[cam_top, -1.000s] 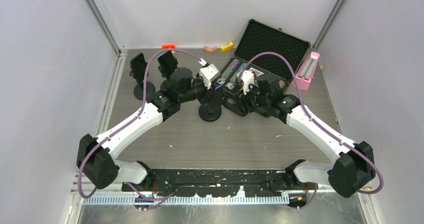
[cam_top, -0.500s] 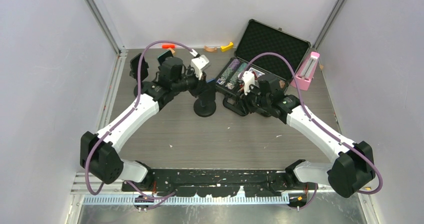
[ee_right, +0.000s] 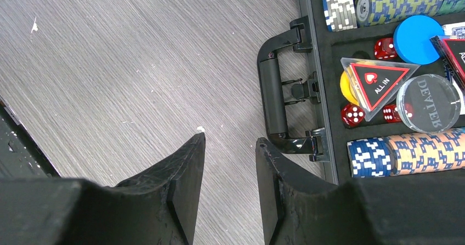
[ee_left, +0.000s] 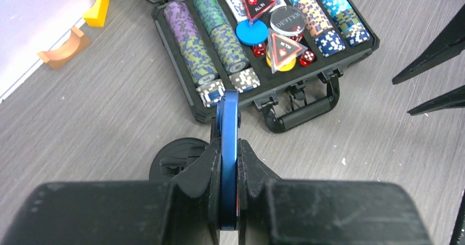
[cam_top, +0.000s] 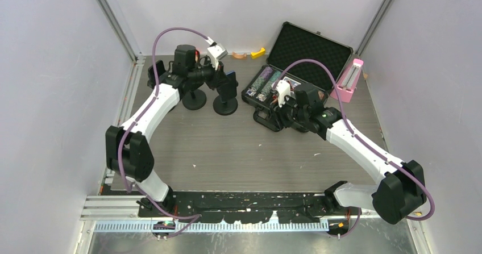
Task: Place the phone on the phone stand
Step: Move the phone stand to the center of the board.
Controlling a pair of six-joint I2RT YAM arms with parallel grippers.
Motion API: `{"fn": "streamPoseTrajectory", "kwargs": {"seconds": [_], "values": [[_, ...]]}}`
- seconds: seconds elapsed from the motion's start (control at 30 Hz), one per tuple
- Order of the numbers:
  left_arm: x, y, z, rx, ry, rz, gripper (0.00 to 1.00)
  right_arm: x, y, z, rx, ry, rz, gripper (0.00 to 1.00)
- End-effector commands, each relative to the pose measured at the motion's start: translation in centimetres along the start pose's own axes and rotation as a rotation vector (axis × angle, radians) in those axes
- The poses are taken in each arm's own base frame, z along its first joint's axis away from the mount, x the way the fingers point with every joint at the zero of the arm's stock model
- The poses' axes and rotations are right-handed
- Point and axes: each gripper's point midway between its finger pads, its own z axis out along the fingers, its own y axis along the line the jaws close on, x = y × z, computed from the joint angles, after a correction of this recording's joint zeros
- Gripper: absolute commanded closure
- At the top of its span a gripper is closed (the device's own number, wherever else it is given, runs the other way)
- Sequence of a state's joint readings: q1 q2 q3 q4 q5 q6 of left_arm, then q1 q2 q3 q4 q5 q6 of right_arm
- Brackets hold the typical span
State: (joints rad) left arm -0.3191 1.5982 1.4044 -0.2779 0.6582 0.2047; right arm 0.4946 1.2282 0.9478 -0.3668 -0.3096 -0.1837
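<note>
We see only the thin blue edge of the phone [ee_left: 227,110], its faces hidden, clamped upright in the left pincer [ee_left: 228,152] left of centre on the tabletop [ee_left: 98,119]. It's over the phone stand [ee_left: 175,156], of which the round base and black upright holder peek out; seated or not, can't tell. Right pincer [ee_right: 229,146] parted, holding nothing.

We see our left gripper [ee_left: 228,149] clamped on a blue phone [ee_left: 227,109] held edge-on, a round black stand [ee_left: 174,156] beneath, and an open poker chip case [ee_left: 219,100] beyond.
</note>
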Motion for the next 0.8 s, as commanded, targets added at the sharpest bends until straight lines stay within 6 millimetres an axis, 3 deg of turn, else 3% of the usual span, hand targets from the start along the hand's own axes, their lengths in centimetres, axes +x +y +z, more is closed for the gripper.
{"fn": "streamPoseTrajectory", "kwargs": {"seconds": [0.0, 0.37, 0.77], "values": [[-3.7, 1.3, 0.6, 0.031, -0.100, 0.101, 1.00, -0.9, -0.3, 0.1, -0.001, -0.041, -0.025, 0.55], [-3.6, 5.0, 1.8, -0.037, -0.080, 0.076, 1.00, -0.9, -0.5, -0.2, 0.004, -0.048, -0.023, 0.56], [-2.4, 6.1, 1.5, -0.015, -0.021, 0.131, 0.96, -0.8, -0.9, -0.5, 0.011, -0.051, -0.017, 0.56]]}}
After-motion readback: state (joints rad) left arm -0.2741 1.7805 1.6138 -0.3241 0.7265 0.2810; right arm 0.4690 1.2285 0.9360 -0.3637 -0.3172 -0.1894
